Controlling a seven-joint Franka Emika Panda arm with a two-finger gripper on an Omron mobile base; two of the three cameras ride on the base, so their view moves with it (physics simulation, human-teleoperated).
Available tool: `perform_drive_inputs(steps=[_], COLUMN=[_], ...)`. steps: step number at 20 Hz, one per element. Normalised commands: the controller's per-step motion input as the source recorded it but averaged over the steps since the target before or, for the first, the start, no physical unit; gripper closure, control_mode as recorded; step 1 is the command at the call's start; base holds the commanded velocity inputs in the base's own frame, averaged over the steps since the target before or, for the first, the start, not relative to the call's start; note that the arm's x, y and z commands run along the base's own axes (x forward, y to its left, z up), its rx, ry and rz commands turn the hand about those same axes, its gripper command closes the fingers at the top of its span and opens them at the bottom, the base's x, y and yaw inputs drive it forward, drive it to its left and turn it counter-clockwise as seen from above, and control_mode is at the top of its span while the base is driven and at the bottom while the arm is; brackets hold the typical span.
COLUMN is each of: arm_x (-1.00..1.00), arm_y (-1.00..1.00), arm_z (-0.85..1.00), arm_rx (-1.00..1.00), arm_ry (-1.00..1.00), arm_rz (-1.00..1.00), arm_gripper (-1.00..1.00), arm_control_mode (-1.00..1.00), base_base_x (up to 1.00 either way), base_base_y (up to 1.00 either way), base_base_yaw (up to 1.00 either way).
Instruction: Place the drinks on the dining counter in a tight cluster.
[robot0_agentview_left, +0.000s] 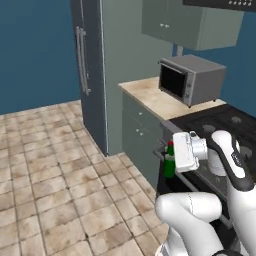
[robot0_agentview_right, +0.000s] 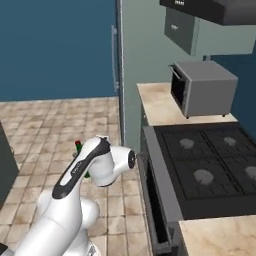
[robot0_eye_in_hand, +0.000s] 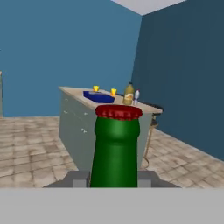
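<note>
One green bottle (robot0_eye_in_hand: 116, 148) clamped in my gripper (robot0_eye_in_hand: 114, 177), upright for carrying. Two others (robot0_eye_in_hand: 131, 95) wait together on the dining counter (robot0_eye_in_hand: 74, 118) (so this one goes beside them).

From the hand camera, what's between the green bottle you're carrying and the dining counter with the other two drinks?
In the hand view, bare tiled floor lies between the held green bottle and the dining counter, where the amber bottle and small silver-white bottle stand.

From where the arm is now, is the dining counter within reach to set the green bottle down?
Probably not. The gripper holds the green bottle, but the dining counter stands far across open tiled floor; the base would likely have to drive closer.
</note>
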Motion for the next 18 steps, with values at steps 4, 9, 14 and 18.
perform_drive_inputs(steps=[4,9,14,18], arm_x=[0.00,0.00,0.00,0.00], arm_y=[0.00,0.00,0.00,0.00], arm_z=[0.00,0.00,0.00,0.00], arm_rx=[0.00,0.00,0.00,0.00], arm_ry=[0.00,0.00,0.00,0.00], arm_rz=[0.00,0.00,0.00,0.00], arm_gripper=[1.00,1.00,1.00,1.00], arm_control_mode=[1.00,1.00,1.00,1.00], base_base_x=[0.46,0.45,0.37,0.43], base_base_y=[0.74,0.76,0.74,0.58], base_base_yaw=[0.00,0.00,0.08,0.18])
